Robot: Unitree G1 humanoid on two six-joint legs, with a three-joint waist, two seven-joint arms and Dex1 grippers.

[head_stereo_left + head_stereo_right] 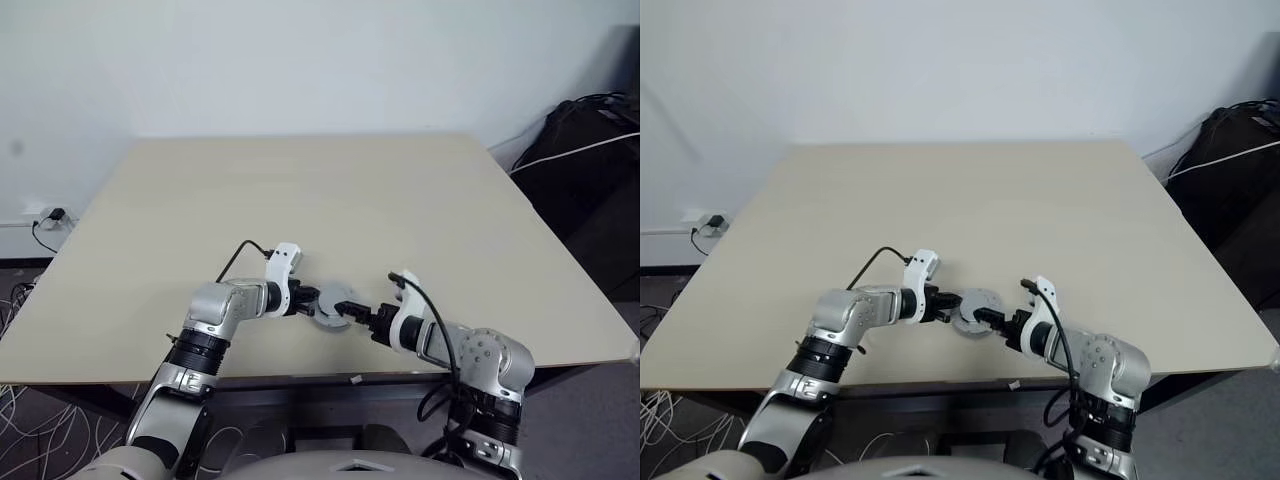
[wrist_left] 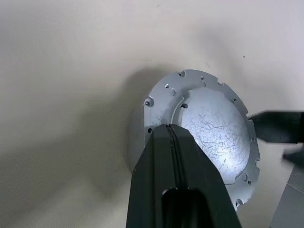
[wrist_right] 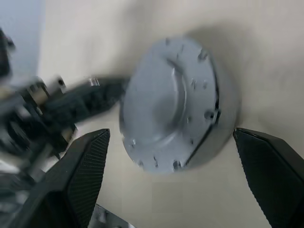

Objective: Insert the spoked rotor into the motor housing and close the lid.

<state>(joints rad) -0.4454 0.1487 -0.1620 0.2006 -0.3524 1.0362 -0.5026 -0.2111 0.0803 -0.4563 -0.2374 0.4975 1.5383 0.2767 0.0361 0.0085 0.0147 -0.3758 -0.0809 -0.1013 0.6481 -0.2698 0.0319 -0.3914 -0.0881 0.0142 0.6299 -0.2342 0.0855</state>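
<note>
The lid [image 1: 335,300] is a pale grey scalloped disc with a raised middle. It lies flat near the table's front edge, on top of a round grey body [image 3: 223,137] that I take for the motor housing. The housing's windings are covered, and the spoked rotor is hidden. My left gripper [image 1: 312,300] is shut. In the left wrist view its tip [image 2: 169,128] rests on the lid's [image 2: 213,133] top face. My right gripper [image 1: 358,315] reaches in from the other side, open. Its black fingers [image 3: 85,166] stand wide on either side of the lid [image 3: 166,104], apart from it.
The beige table [image 1: 300,190] stretches bare behind the disc, and its front edge runs just below both arms. A black bag [image 1: 590,140] with a white cable stands off the table's right side. A wall socket with cables [image 1: 50,215] is at the left.
</note>
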